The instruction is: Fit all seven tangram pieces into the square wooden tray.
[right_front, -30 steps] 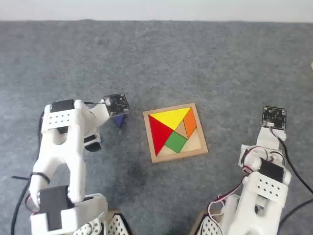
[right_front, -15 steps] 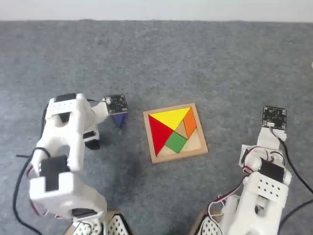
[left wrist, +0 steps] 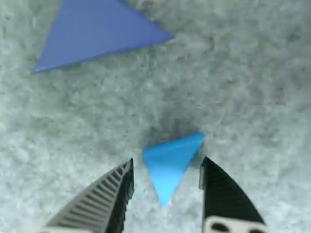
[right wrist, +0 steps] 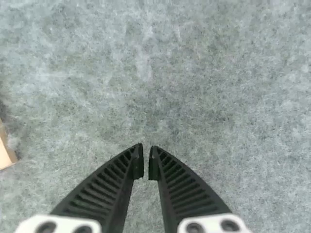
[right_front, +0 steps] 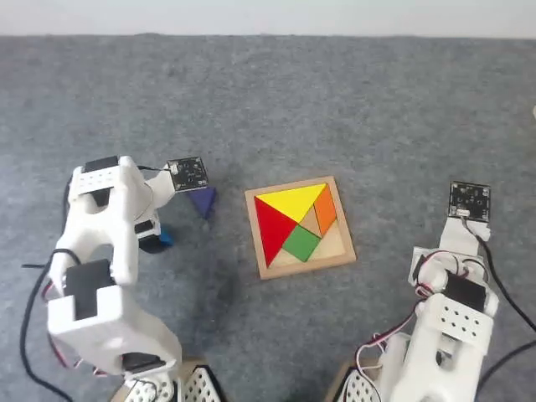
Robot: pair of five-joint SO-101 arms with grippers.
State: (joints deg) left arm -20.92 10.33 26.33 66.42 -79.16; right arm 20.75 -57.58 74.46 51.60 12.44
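The left arm has been drawn back from the wooden tray (right_front: 303, 270) over the last second, and the dark blue triangle (right_front: 203, 201) beside the tray, half covered before, is now more exposed. The left gripper (left wrist: 166, 167) is seen spread wide, its ribbed black fingers (left wrist: 114, 194) straddling a small, smooth light blue triangle (left wrist: 172, 155) that lies flat on the left arm's side of the tray, farther from it than the dark blue one. On the tray's other side, the right gripper (right wrist: 146, 148) is held pressed together over fuzzy grey felt (right_front: 335, 109). Inside the square tray, a red triangle (right_front: 272, 228), green square (right_front: 300, 242), yellow triangle (right_front: 291, 202) and orange parallelogram (right_front: 326, 209) are seated flat, with a small tan triangle between them and bare pale wood left along the right arm's side.
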